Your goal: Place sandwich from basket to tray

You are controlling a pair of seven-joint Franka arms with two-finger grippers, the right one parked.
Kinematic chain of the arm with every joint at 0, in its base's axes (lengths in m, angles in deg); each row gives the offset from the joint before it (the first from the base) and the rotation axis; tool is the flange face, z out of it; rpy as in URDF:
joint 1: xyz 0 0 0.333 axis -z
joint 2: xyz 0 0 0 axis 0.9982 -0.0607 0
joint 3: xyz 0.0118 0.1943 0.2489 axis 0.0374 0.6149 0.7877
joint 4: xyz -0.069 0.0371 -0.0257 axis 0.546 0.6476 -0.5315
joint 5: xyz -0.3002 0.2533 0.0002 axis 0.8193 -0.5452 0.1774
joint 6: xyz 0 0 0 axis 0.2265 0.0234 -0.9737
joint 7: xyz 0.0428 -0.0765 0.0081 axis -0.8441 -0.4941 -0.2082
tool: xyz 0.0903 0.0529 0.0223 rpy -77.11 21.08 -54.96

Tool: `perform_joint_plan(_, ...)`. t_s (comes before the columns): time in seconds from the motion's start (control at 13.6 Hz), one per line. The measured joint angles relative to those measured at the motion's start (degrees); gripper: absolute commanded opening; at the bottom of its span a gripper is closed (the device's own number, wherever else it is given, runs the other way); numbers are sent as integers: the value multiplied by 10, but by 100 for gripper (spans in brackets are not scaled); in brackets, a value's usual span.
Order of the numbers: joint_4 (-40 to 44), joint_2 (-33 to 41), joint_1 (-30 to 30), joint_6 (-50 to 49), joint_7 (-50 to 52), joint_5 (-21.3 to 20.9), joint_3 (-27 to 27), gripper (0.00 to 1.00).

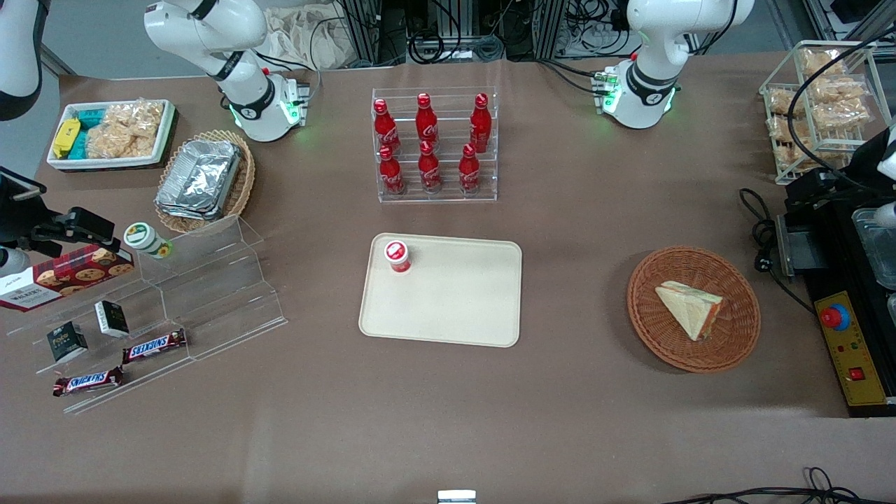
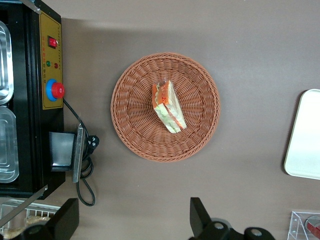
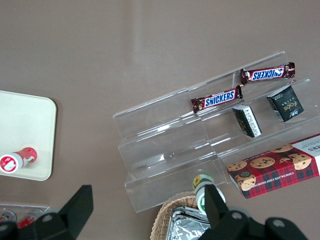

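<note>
Pale white bread with an orange-red filling along its cut edge forms the triangular sandwich [image 1: 689, 308] [image 2: 169, 106], which lies in the round brown wicker basket [image 1: 735, 346] [image 2: 200, 135] near the working arm's end of the brown surface [image 1: 448, 420]. The flat cream-beige rectangular tray [image 1: 462, 308] [image 2: 305, 135] sits well apart at the middle of the surface, carrying a small red-capped bottle [image 1: 397, 255] in one corner. The left gripper [image 2: 130, 220] hovers high above the basket, its black fingers [image 2: 200, 217] spread wide apart and empty.

Front overview; 2 downward wrist views
</note>
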Motion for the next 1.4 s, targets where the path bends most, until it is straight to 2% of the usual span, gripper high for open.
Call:
perform_joint_plan(1.03, -2, -5, -2, 3, 19, 0, 3, 100)
perform_joint_plan(1.4, -12, -44, -3, 26, 33, 2, 3, 100)
